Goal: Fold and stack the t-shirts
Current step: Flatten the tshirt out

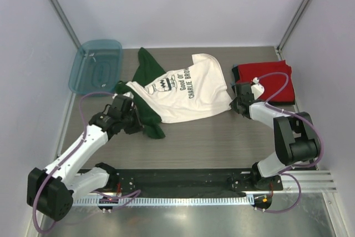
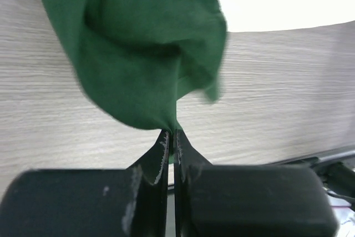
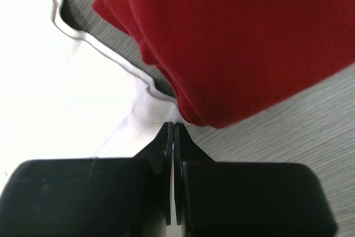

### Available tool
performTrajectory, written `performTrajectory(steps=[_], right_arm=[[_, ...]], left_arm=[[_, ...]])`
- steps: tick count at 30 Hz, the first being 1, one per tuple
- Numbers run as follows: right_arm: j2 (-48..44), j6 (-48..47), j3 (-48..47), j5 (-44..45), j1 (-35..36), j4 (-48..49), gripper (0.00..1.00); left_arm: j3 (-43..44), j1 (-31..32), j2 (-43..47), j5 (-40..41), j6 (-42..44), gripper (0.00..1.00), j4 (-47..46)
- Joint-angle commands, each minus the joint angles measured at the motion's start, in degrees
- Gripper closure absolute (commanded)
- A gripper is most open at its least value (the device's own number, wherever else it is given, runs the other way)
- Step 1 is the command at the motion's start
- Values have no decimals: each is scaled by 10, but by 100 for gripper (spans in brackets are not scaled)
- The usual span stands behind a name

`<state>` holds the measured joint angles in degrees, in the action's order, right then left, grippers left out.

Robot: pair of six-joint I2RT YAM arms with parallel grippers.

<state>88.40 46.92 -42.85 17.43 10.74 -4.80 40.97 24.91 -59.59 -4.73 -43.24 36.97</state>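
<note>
Two pinches on white t-shirt (image 1: 188, 90): left end effector (image 2: 171, 137) at sleeve (image 2: 138, 54), right end effector (image 3: 172, 129) at hem (image 3: 145, 102).

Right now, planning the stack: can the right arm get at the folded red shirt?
Likely yes for reach: the red shirt lies right beside the right gripper, nothing between. But that gripper is shut on the edge of the white shirt, so it must release first.

Lab cell: plain white walls (image 1: 183, 4), mounting rail (image 1: 183, 184).

green sleeve (image 2: 138, 54) edge blurred, red t-shirt (image 1: 274, 87) partly behind right arm (image 1: 266, 112)
</note>
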Motion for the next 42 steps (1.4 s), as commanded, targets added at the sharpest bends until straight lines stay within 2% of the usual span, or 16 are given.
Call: performTrajectory(steps=[1,11,20,23,27,34,37,39,40,42], right_arm=[[-41,2,18,22,-2,12,99],[-123,-17,61,24,-2,-32,99],[-165,-37,58,19,-2,-78,99],[-180,-38,62,14,-2,-90,99],[-205,-38,66,9,-3,-128,99],[-306,-43,73,7,-2,-166,99],[-303,-48,39,-8,-2,-166,99],[-273,-47,10,-18,-1,-165,99],[-259,-48,-28,-23,-1,-165,99],[-235,-52,-67,-29,0,-165,99]], left_arm=[[67,-11,29,13,15,100,48],[183,-34,106,20,45,100,168],[311,-35,134,116,67,98,276],[301,-35,129,98,67,97,273],[259,-35,124,54,51,100,256],[316,-35,148,120,50,99,282],[314,-35,107,114,58,100,265],[309,-38,74,109,59,100,221],[316,-42,56,106,58,100,206],[337,-70,0,96,57,100,171]])
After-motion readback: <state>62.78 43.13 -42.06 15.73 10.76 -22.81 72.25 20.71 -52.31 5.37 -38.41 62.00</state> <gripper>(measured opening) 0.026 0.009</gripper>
